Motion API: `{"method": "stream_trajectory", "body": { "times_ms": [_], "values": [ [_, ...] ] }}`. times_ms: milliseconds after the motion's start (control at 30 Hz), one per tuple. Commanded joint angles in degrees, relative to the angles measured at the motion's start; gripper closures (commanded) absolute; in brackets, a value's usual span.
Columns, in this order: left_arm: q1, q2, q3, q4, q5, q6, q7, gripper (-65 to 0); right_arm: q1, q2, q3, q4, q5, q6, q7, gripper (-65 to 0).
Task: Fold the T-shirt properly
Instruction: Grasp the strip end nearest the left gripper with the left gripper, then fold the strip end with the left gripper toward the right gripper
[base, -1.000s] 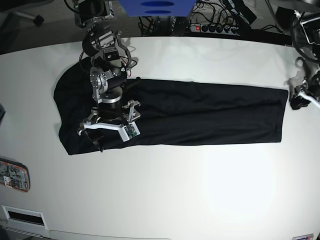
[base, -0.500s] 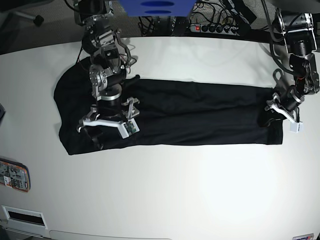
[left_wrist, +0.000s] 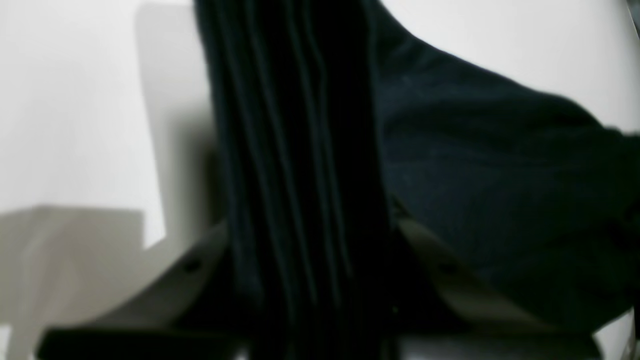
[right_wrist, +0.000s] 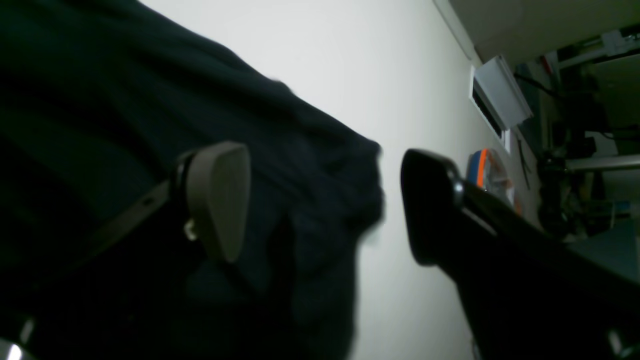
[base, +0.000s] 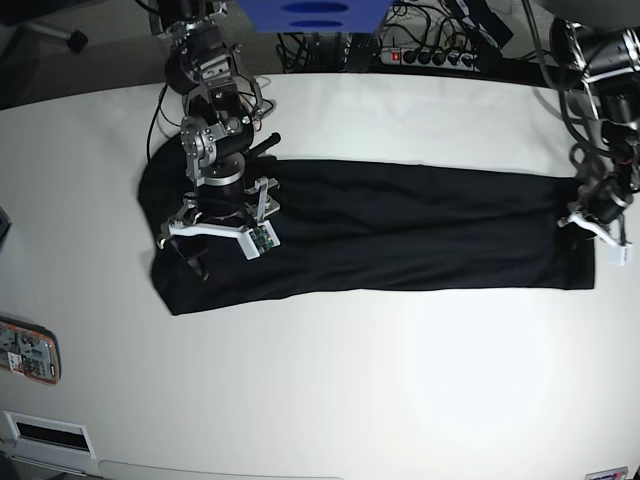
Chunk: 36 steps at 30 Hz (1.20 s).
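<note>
The black T-shirt (base: 400, 225) lies as a long strip across the white table (base: 330, 380). My left gripper (base: 580, 225) is at the strip's right end. In the left wrist view it (left_wrist: 310, 235) is shut on a bunched ridge of the T-shirt (left_wrist: 475, 165), with the cloth running between both fingers (left_wrist: 440, 270). My right gripper (base: 190, 262) hovers well above the strip's left end. In the right wrist view it (right_wrist: 320, 205) is open, one pad (right_wrist: 220, 200) over the cloth (right_wrist: 100, 125), the other finger (right_wrist: 430, 205) past the cloth's edge.
A power strip (base: 420, 55) and cables lie beyond the table's far edge, with a blue object (base: 310, 12) above. A printed packet (base: 28, 350) sits at the left edge and a white labelled box (base: 45, 432) at the front left corner.
The left arm came in from the right, closed on the shirt's right end and drew it rightward. The whole strip slid right. The right arm stayed over the left end, shifting slightly.
</note>
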<state>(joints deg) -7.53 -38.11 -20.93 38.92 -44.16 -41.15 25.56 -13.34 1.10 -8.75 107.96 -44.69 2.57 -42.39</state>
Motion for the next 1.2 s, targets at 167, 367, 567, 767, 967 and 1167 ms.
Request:
{"method": "stream_trajectory", "body": {
  "times_ms": [167,367,567,767,967,1167],
  "values": [
    [-1.83,-5.8,-0.57,2.53,0.16,1.15,-0.64,0.0,0.46,-0.36,-0.08,1.8,-0.54,-0.77,1.03,-44.8],
    [1.86,-2.02,-0.83,14.23,-1.77,1.15,7.8,0.0,0.46,-0.09,-0.17,1.8,-0.54,-0.68,1.03,-44.8],
    [5.73,5.54,-0.83,25.57,-4.5,1.15,11.76,0.0,0.46,-0.18,-1.84,1.8,-0.63,-0.59,0.59,-44.8],
    [10.3,14.15,-0.83,41.83,-4.59,4.71,12.2,0.0,0.46,-0.09,-2.19,1.71,-0.63,-0.59,0.59,-44.8],
    [10.39,17.76,-0.39,50.36,-4.59,10.33,12.2,0.0,0.46,-0.09,-2.37,1.71,-0.63,-0.5,0.59,-44.8],
    [9.95,21.71,3.92,50.53,-4.06,13.32,12.2,0.0,0.46,-0.09,-2.46,1.71,-0.63,-0.5,0.59,-44.8]
  ]
}}
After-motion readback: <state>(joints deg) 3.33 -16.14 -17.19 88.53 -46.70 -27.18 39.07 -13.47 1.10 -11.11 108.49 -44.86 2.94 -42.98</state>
